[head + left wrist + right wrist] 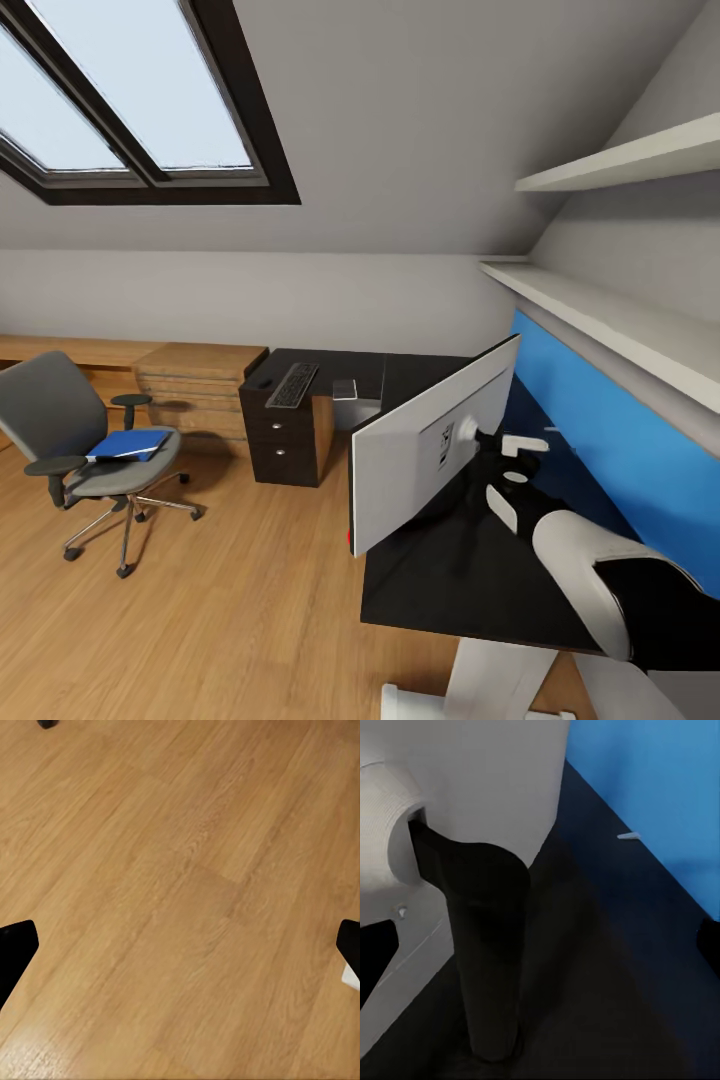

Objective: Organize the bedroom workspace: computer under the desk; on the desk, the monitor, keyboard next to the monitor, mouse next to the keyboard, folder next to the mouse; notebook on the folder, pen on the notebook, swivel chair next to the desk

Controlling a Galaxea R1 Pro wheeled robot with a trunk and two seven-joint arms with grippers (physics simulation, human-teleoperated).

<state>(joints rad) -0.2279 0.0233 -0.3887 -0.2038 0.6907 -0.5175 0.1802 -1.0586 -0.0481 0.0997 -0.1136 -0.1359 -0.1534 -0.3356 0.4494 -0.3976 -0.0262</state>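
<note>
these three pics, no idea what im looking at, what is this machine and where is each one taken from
It is a simulated two-armed robot on wheels, steered by a person. The big picture comes from a camera on its head, looking down over an attic bedroom. There the monitor stands on the black desk, white back toward the camera, and the robot's right gripper is reaching in behind it. Further along the desk lies the keyboard. On the floor stands the swivel chair with the blue folder on its seat.

The other two pictures come from cameras near each gripper. The left one looks down at bare wood floor; the dark corners are its open fingertips. The right one looks closely at the monitor's black stem, with the fingers spread and holding nothing.
</note>
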